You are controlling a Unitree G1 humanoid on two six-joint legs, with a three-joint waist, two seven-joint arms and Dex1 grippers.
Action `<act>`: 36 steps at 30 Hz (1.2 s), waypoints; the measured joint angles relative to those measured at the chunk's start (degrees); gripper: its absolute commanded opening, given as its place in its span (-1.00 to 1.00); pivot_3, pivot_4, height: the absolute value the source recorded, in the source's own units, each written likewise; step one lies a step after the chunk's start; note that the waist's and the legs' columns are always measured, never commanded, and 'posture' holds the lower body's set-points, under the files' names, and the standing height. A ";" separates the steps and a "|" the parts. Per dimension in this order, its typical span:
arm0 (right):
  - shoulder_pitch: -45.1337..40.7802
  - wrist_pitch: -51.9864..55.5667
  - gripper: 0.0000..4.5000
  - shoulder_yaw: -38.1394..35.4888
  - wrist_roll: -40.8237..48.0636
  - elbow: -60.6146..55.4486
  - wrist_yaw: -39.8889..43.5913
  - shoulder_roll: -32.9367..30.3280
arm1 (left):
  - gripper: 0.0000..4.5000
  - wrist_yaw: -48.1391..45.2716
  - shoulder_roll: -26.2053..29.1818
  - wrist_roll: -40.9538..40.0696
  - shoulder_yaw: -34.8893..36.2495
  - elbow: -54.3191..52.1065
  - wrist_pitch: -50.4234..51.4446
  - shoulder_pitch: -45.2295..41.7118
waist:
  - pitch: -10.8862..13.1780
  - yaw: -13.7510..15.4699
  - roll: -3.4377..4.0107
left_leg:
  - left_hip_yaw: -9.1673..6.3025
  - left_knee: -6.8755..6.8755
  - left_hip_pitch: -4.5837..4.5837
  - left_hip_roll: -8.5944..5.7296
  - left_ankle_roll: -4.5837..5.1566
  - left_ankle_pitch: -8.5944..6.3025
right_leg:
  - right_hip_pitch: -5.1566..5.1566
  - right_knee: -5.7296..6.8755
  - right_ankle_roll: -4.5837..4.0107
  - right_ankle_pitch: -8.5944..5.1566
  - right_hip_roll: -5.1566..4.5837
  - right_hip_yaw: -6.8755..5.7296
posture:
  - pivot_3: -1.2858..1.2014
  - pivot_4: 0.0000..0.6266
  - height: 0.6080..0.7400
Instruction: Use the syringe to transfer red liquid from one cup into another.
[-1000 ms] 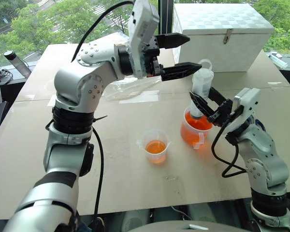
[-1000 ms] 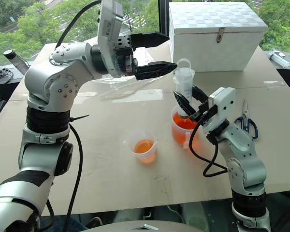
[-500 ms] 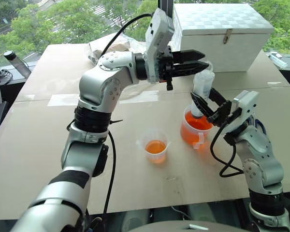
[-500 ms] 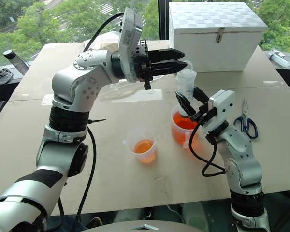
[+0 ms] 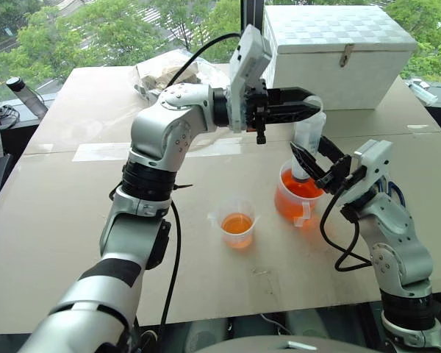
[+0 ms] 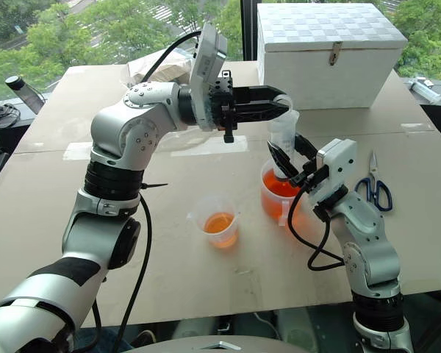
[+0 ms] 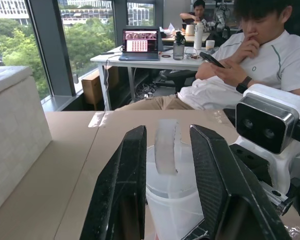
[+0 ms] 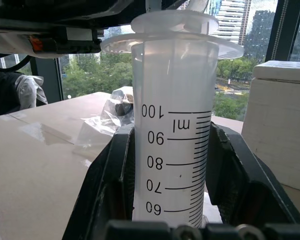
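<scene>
The syringe stands upright with its tip down in the larger beaker, which holds red liquid. The right gripper pinches the syringe barrel just above the beaker rim. The left gripper reaches in level above the beaker, its 2 fingers closed in on either side of the plunger ring. The smaller beaker, part-filled, sits near the larger beaker, toward the robot's left.

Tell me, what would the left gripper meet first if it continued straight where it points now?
Probably the plunger ring of the syringe, which already stands between the left gripper fingers.
</scene>
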 measured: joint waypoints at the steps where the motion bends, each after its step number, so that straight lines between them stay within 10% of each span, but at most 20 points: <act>1: 0.13 0.00 -0.34 0.12 0.00 0.00 0.00 -0.04 | -0.51 -0.02 -0.32 0.14 -0.05 0.17 -0.02 -0.04 | 0.00 0.01 0.00 | 0.00 0.00 -0.01 0.00 0.00 0.00 | 0.00 0.00 0.00 0.00 0.00 -0.01 | 0.03 -0.52 1.00; 5: 0.22 -0.01 -0.34 0.12 0.01 -0.01 -0.16 -0.19 | -0.96 -0.60 -1.22 0.32 -0.09 0.94 0.09 -0.48 | 0.00 -0.01 0.00 | 0.00 0.00 -0.01 0.00 0.00 0.00 | 0.00 0.00 0.00 0.00 0.00 0.00 | 0.03 -0.52 1.00; 36: 2.40 -3.70 -0.34 -0.08 0.06 0.67 -1.12 -1.05 | -0.96 1.61 -3.83 0.24 1.02 3.74 2.48 -3.61 | 0.00 0.00 0.00 | -0.01 0.03 -0.02 0.00 0.00 0.00 | 0.00 0.00 0.00 0.00 -0.02 0.00 | 0.03 -0.52 1.00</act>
